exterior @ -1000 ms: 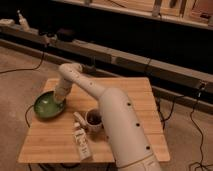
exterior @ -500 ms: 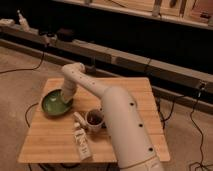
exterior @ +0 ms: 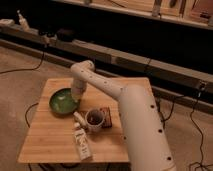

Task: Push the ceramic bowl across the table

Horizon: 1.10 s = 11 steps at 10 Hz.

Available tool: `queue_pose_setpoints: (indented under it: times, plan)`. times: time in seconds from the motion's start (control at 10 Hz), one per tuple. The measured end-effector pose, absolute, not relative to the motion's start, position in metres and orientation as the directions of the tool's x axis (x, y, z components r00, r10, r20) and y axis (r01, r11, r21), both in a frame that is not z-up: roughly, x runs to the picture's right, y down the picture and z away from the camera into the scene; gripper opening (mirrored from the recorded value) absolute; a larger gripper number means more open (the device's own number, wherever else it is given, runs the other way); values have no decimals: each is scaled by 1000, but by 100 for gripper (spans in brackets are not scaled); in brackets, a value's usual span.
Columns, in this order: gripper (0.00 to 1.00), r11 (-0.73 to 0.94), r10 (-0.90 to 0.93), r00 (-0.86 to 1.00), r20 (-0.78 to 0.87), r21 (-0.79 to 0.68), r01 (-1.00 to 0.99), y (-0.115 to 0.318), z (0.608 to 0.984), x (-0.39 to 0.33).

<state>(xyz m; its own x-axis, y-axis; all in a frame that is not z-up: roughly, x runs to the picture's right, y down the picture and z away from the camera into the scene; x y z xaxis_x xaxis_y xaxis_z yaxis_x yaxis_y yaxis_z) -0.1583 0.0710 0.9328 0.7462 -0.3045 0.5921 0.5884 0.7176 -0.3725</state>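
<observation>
The table [exterior: 50,142] is a rectangular slab of pale bamboo planks with visible grain. A smooth white tubular arm [exterior: 140,125] bends over it and drops toward the ceramic bowl [exterior: 60,103]. The bowl is wide, shallow, round and glossy green, and sits on the table's left half. A light carton [exterior: 83,146] lies below the bowl and a small white mug [exterior: 95,119] stands to its lower right. The gripper [exterior: 76,95] rests at the bowl's right rim; I cannot tell whether it is spread or closed.

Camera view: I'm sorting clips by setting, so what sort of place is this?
Probably a lab or workshop: cables trail over the floor, a long ledge runs behind, and a small table serves the robot arm, its gripper at the rim of the bowl.
</observation>
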Motion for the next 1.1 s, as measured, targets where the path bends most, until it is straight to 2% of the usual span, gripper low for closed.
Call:
queue_pose_setpoints:
  times: [0.3, 1.1]
  plan:
    - [0, 734, -211, 806, 554, -454, 505, 100, 919, -106]
    - [0, 769, -27, 933, 360, -588, 249, 142, 882, 20]
